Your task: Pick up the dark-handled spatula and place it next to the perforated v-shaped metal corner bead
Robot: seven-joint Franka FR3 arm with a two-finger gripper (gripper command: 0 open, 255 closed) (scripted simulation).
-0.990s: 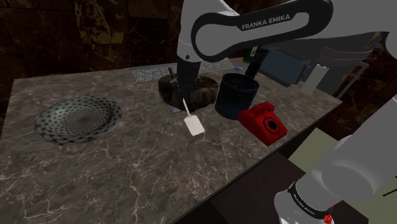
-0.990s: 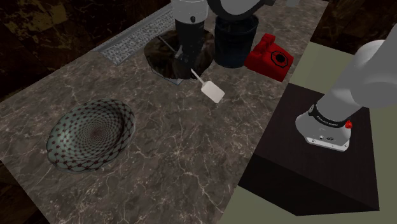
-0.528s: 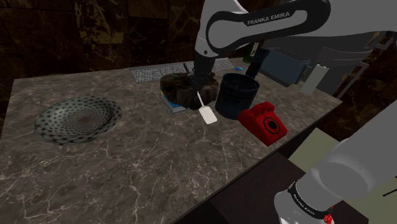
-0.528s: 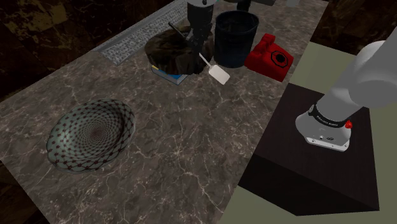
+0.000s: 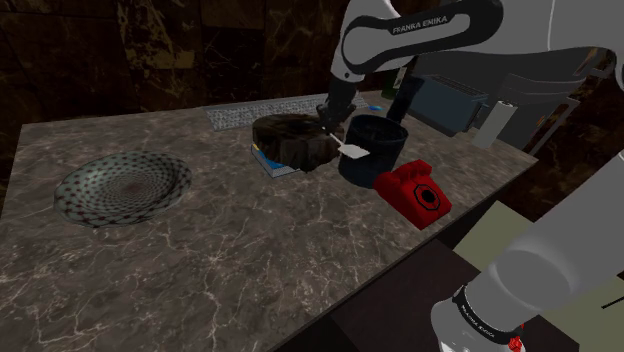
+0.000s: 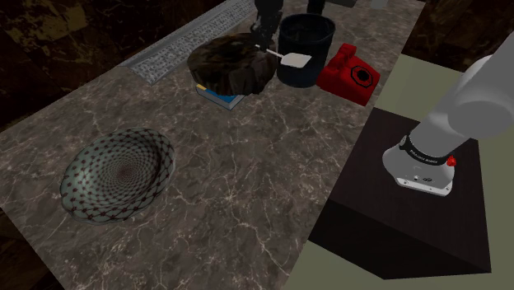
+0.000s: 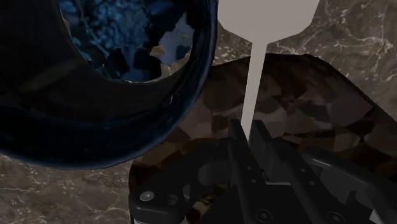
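Carrying the spatula [image 5: 352, 150] clear of the table [image 5: 250, 260], pale blade pointing out and down at four o'clock from the hand [image 5: 328, 116] in the shoulder view. Lifted, by the look of it, to pass above the dark lumpy bowl [image 5: 290, 140] on its blue book [image 5: 270, 163] and to stay off the dark bucket [image 5: 375, 152] crowding the route. Hanging over the bowl's edge at present, blade just beside the bucket's wall; touching it or not, hard to say. Yet to reach the perforated corner bead [image 5: 250, 113], laid flat along the table's far side at nine o'clock from the hand, just behind the bowl.

Gripped on the thin pale shaft where it meets the handle, probably to leave the blade free to be set down first. Dark handle itself hidden inside the hand. Seen from the wrist camera, clamped tight on that shaft: black fingers [image 7: 238, 159] pressed to it from both sides, no gap showing, nothing else in contact. Narrow purchase, so some risk of the blade pivoting or slipping on the way.

Red telephone [image 5: 412, 190] at five o'clock from the bucket and patterned dish [image 5: 122, 187] far off at eight o'clock from the hand, both well out of the way.
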